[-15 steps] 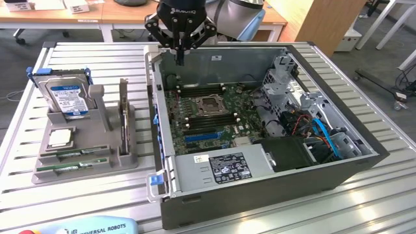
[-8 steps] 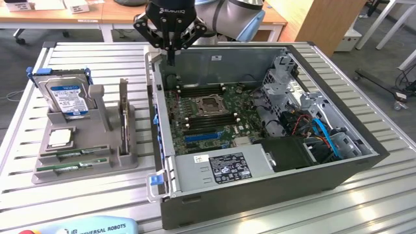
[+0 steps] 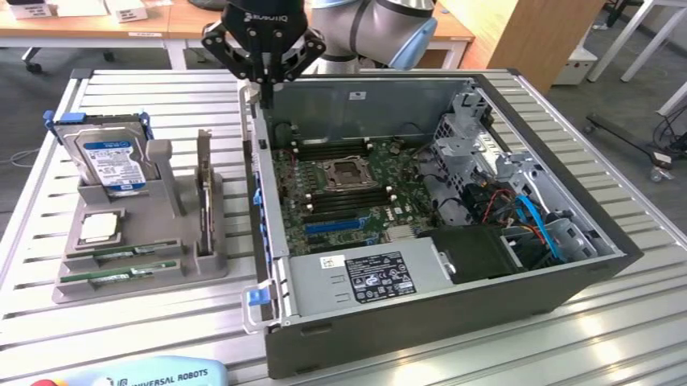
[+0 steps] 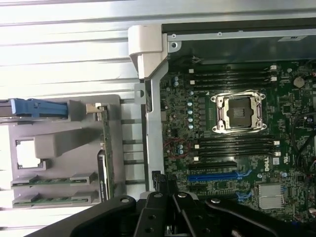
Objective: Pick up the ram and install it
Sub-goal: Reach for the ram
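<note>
Exterior view: gripper (image 3: 265, 87) closed, empty, above case (image 3: 451, 315) edge; ram (image 3: 118, 276) well apart, in grey holder (image 3: 206, 269).

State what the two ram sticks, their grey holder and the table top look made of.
The ram sticks: green circuit board, matt, with dark chips. The grey holder: probably moulded or printed plastic, dull even grey, rounded edges. The table top: likely aluminium slats, pale brushed sheen with parallel grooves.
</note>
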You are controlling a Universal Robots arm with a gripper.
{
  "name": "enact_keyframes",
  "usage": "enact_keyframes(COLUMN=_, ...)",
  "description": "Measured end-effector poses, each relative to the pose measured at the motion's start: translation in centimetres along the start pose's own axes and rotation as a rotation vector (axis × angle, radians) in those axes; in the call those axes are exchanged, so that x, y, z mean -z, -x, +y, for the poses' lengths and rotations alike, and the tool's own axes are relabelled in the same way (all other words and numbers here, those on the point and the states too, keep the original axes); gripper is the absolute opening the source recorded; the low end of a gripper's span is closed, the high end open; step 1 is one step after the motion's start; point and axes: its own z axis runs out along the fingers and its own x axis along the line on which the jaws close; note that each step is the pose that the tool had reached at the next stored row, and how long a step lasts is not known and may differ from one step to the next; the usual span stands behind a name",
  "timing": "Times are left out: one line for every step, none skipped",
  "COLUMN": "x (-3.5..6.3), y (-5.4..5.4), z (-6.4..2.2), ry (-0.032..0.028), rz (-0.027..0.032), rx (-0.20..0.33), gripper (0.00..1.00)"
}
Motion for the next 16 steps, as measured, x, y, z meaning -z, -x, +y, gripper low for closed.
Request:
enact_keyframes(x=0.00, y=-0.2, z=-0.01, ry=0.0000, rz=0.0000, rx=0.000, gripper=0.10)
enact_keyframes(x=0.00, y=-0.4, z=-0.03, ry=0.0000, rz=0.0000, rx=0.000, gripper=0.10)
enact_keyframes(x=0.00, y=-0.6, z=-0.05, ry=0.0001, rz=0.0000, rx=0.000, gripper=0.10)
enact_keyframes(x=0.00, y=-0.8, z=-0.06, ry=0.0000, rz=0.0000, rx=0.000, gripper=0.10)
enact_keyframes(x=0.00, y=-1.0, z=-0.07, ry=0.0000, rz=0.0000, rx=0.000, gripper=0.10)
enact_keyframes(x=-0.01, y=-1.2, z=-0.09, ry=0.0001, rz=0.0000, rx=0.000, gripper=0.10)
enact_keyframes(x=0.00, y=-1.4, z=-0.11, ry=0.0000, rz=0.0000, rx=0.000, gripper=0.10)
enact_keyframes(x=-0.01, y=-1.6, z=-0.12, ry=0.0001, rz=0.0000, rx=0.000, gripper=0.10)
enact_keyframes(x=-0.01, y=-1.8, z=-0.14, ry=0.0001, rz=0.0000, rx=0.000, gripper=0.10)
enact_keyframes(x=-0.01, y=-2.0, z=-0.15, ry=0.0001, rz=0.0000, rx=0.000, gripper=0.10)
enact_keyframes(x=-0.01, y=-2.3, z=-0.17, ry=0.0001, rz=-0.0001, rx=0.000, gripper=0.10)
enact_keyframes(x=-0.01, y=-2.5, z=-0.19, ry=0.0001, rz=0.0000, rx=0.000, gripper=0.10)
enact_keyframes(x=-0.01, y=-2.7, z=-0.20, ry=0.0000, rz=0.0000, rx=0.000, gripper=0.10)
enact_keyframes(x=-0.02, y=-2.8, z=-0.21, ry=0.0001, rz=-0.0001, rx=0.000, gripper=0.10)
enact_keyframes(x=-0.01, y=-3.0, z=-0.23, ry=0.0001, rz=0.0000, rx=0.000, gripper=0.10)
enact_keyframes(x=-0.01, y=-3.2, z=-0.24, ry=0.0000, rz=0.0000, rx=0.000, gripper=0.10)
